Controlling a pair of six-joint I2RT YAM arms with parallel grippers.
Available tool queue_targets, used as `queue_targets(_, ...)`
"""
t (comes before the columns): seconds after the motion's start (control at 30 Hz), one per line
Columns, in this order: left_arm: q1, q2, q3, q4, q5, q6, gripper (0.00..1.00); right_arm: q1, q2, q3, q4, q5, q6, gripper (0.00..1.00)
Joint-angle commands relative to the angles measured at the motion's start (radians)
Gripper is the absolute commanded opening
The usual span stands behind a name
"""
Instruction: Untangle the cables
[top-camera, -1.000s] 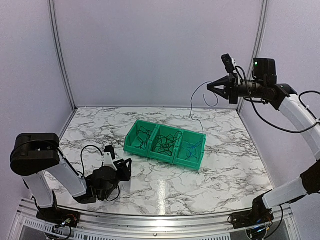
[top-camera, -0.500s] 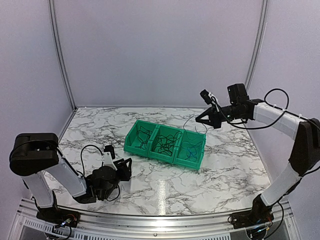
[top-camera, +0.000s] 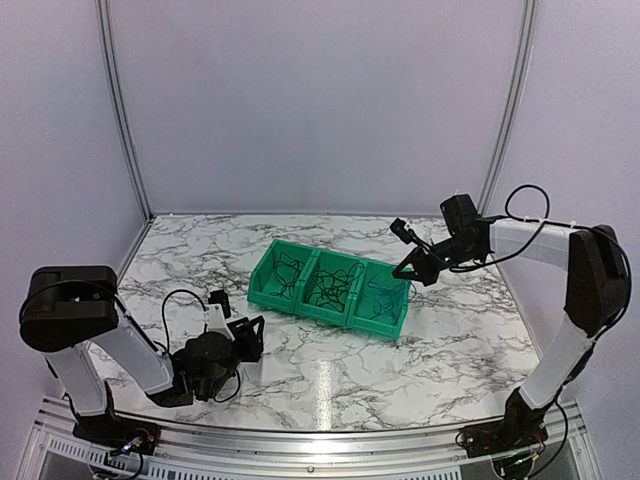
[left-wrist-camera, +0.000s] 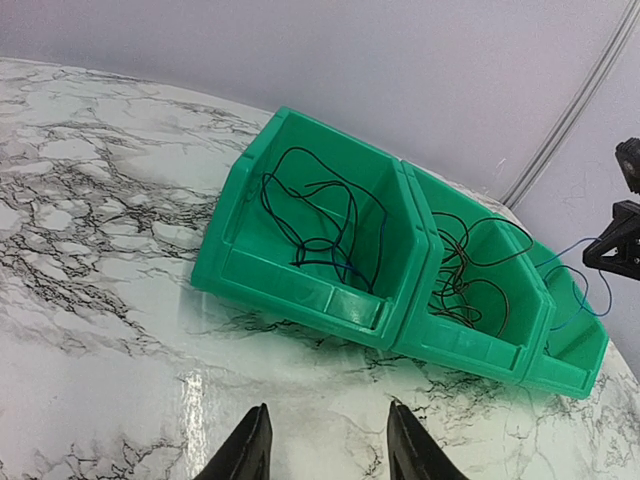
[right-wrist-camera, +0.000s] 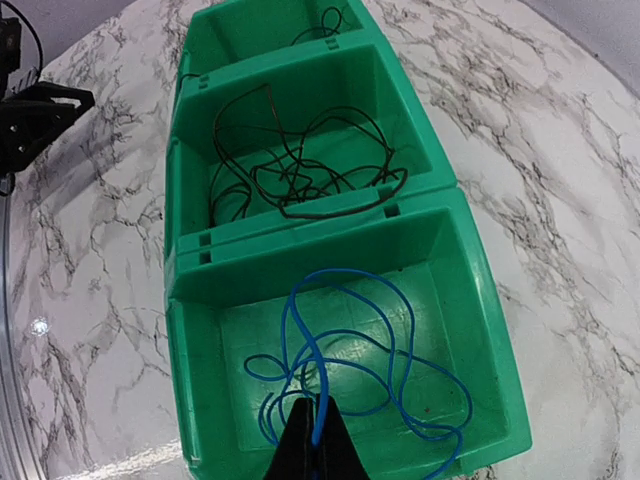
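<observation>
Above the right-end compartment of the green bin (left-wrist-camera: 290, 285), my right gripper (right-wrist-camera: 318, 430) pinches a blue cable (right-wrist-camera: 312, 375) whose loops lie inside, while my left gripper (left-wrist-camera: 328, 425) sits spread and empty before the bin, black cables (left-wrist-camera: 320, 225) in the other compartments; releasing carelessly, I judge, could leave the loops snarled.

A white counter (top-camera: 200, 260) with grey and black marble veining formed the base of the booth. Plain pale lilac walls closed it in: a back wall (top-camera: 320, 100) at 12 o'clock, a side wall (top-camera: 50, 150) at 9 o'clock and another (top-camera: 590, 120) at 3 o'clock. 2 slim metal posts (top-camera: 120, 110) stood in the far corners, at 11 and 1 o'clock. A metal rail (top-camera: 300, 440) edged the counter at 6 o'clock. Soft, even light left a bright streak (top-camera: 322, 380) on the glossy surface.
</observation>
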Motion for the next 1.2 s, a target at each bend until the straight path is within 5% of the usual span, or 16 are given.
queue_targets(0.0,0.004,0.017,0.018,-0.009,0.001,-0.006,0.41,0.037,0.038,0.027,-0.006,0.107,-0.013,0.00)
queue_targets(0.47,0.004,0.018,0.006,-0.009,-0.001,-0.023,0.41,0.164,0.133,0.096,0.025,0.377,0.016,0.05)
queue_targets(0.8,0.004,-0.100,-0.033,-0.048,0.005,0.023,0.45,0.151,-0.025,0.120,-0.038,0.332,0.049,0.48)
queue_targets(1.0,0.005,-0.360,-0.029,-0.332,0.025,0.064,0.54,0.018,-0.224,0.098,-0.044,0.260,0.083,0.58)
queue_targets(1.13,0.025,-0.546,0.076,-0.726,0.024,0.119,0.66,-0.116,-0.378,0.034,0.037,0.236,0.127,0.68)
queue_targets(1.17,0.036,-0.582,0.117,-0.866,0.023,0.130,0.67,-0.144,-0.419,0.009,0.075,0.248,0.157,0.79)
